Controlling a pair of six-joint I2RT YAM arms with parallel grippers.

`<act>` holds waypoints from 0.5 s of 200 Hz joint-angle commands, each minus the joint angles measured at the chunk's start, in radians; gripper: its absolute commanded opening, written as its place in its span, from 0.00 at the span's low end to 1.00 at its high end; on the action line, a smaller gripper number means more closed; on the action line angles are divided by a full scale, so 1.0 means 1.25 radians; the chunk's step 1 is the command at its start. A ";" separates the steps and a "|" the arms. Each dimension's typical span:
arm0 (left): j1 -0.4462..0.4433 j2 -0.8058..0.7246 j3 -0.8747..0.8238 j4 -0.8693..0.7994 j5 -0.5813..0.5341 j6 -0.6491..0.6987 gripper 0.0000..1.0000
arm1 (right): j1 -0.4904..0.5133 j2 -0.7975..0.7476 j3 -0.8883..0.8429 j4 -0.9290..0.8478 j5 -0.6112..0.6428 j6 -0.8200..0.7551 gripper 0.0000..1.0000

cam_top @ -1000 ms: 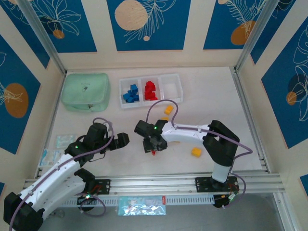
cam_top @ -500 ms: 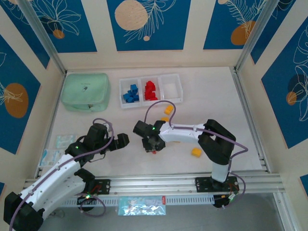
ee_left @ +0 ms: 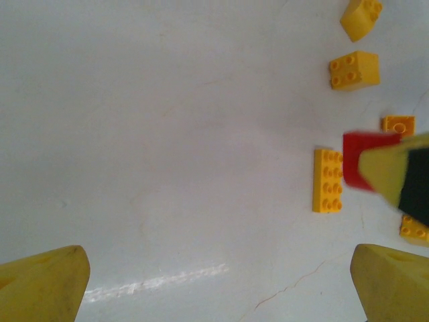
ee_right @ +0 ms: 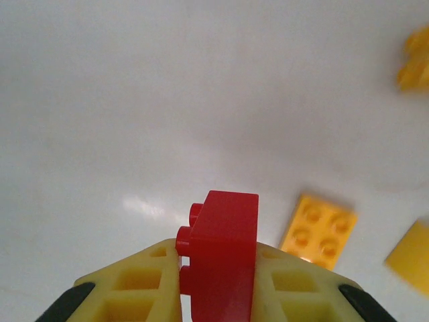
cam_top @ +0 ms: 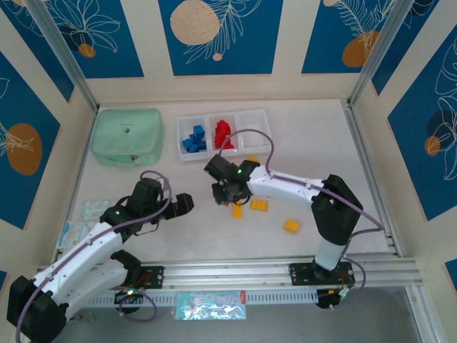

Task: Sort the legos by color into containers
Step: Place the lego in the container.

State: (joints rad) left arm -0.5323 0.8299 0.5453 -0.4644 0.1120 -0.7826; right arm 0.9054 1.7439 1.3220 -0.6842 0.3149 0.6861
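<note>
Carried farther from the near edge than a second ago, the right gripper [cam_top: 228, 194] hangs over the white table's [cam_top: 307, 143] middle, short of the three joined white plastic bins [cam_top: 253, 132] by the far edge. It clenches a small red studded plastic brick [ee_right: 224, 261], which stands on edge with its long axis along the fingers and its studs sideways. The left gripper [cam_top: 182, 206] gapes, released. Small yellow-orange studded bricks [cam_top: 258, 205] lie nearby.

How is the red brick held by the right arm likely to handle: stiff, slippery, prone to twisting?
The red brick looks like hard moulded plastic, so probably stiff and light. Its glossy faces may slip. The right gripper pinches only part of it, the rest jutting past the jaws, so it might pivot if bumped.
</note>
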 commanded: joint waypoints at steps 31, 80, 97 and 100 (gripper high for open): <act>0.023 0.049 0.063 0.057 -0.040 0.018 0.99 | -0.129 0.074 0.171 0.017 -0.003 -0.086 0.23; 0.042 0.105 0.108 0.090 -0.029 0.020 0.99 | -0.215 0.225 0.355 -0.001 -0.003 -0.138 0.23; 0.048 0.119 0.117 0.101 -0.024 0.021 0.99 | -0.235 0.279 0.425 -0.020 0.017 -0.156 0.23; 0.050 0.122 0.119 0.103 -0.022 0.022 0.99 | -0.238 0.287 0.436 -0.021 0.021 -0.160 0.23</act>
State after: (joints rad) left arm -0.4919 0.9638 0.6525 -0.3767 0.0776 -0.7765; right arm 0.6281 2.0338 1.7611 -0.6651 0.3149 0.5449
